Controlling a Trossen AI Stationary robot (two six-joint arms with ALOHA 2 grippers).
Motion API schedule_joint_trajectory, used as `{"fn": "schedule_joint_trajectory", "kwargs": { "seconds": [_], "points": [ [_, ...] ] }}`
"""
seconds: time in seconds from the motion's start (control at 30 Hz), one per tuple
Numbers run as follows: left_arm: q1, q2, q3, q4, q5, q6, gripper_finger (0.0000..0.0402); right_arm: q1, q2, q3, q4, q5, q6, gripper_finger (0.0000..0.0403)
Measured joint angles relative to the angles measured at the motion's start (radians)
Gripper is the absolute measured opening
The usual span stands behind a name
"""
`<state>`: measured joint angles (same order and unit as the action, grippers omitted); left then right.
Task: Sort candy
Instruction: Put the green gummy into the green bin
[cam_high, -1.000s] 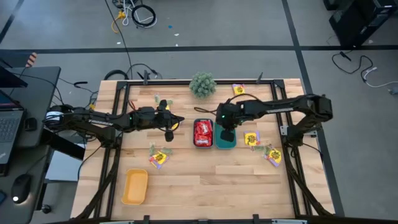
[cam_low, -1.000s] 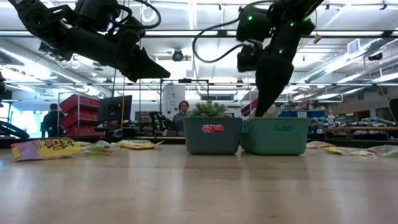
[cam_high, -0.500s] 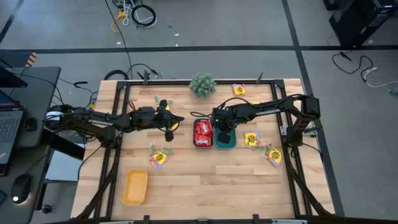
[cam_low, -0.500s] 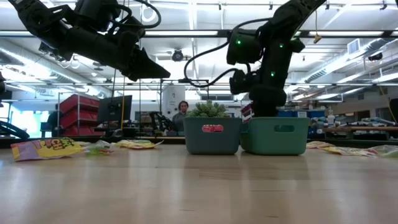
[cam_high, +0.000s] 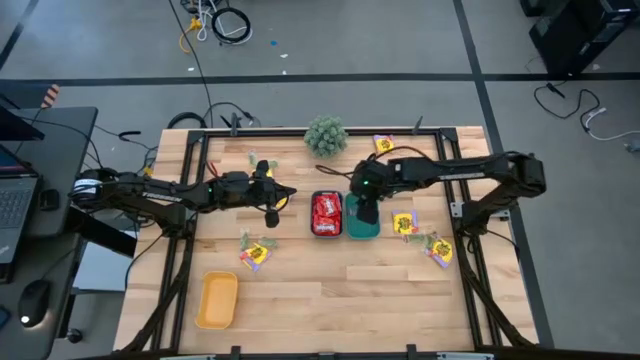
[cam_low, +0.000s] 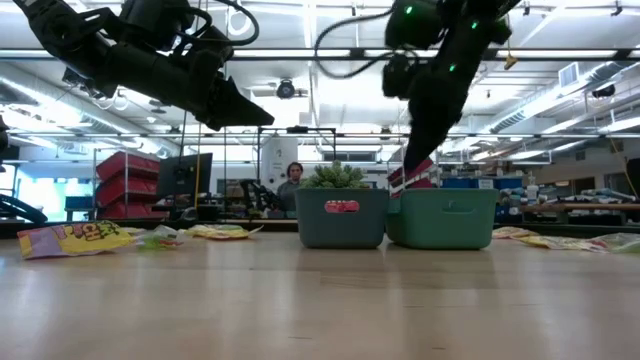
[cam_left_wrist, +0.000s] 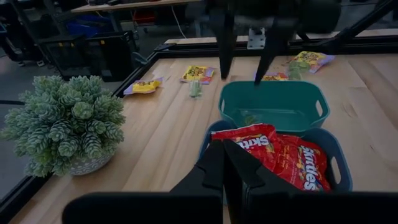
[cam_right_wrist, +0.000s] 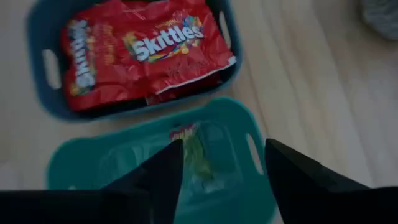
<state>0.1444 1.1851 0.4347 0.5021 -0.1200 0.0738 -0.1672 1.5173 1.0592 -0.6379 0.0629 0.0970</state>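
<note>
My right gripper (cam_high: 367, 210) hangs open above the teal tray (cam_high: 363, 228); its fingers (cam_left_wrist: 224, 43) are apart with nothing between them. A pale green candy (cam_right_wrist: 193, 149) lies on the teal tray's floor. The blue tray (cam_high: 327, 232) beside it holds red candy packets (cam_right_wrist: 143, 43). Yellow candy packets lie on the table at the left (cam_high: 255, 252), at the right (cam_high: 404, 223) (cam_high: 438, 248) and at the far edge (cam_high: 383, 143). My left gripper (cam_high: 270, 207) waits shut in the air left of the blue tray, holding nothing.
A spiky green plant ball (cam_high: 326, 135) stands at the far edge behind the trays. A yellow tray (cam_high: 217, 300) sits near the front left corner. Bare wood lies between the trays and the near edge. A person is in the room beyond the table (cam_low: 291, 185).
My right gripper dipped down into the teal tray, then rose above its rim again. Its fingers, together a second ago, now stand apart.
</note>
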Motion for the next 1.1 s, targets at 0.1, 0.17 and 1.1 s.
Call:
{"fn": "schedule_joint_trajectory", "kwargs": {
  "seconds": [0.1, 0.17, 1.1],
  "points": [
    [0.0, 0.0, 0.0, 0.0, 0.0, 0.0, 0.0, -0.023, -0.072, 0.0, -0.087, 0.038, -0.038, 0.0228],
    [0.0, 0.0, 0.0, 0.0, 0.0, 0.0, 0.0, -0.054, -0.11, 0.0, -0.155, 0.079, -0.083, 0.0232],
    [0.0, 0.0, 0.0, -0.034, 0.0, 0.008, 0.0, -0.445, 0.131, -0.121, -0.043, 0.024, -0.568, 0.0215]
  ]
}}
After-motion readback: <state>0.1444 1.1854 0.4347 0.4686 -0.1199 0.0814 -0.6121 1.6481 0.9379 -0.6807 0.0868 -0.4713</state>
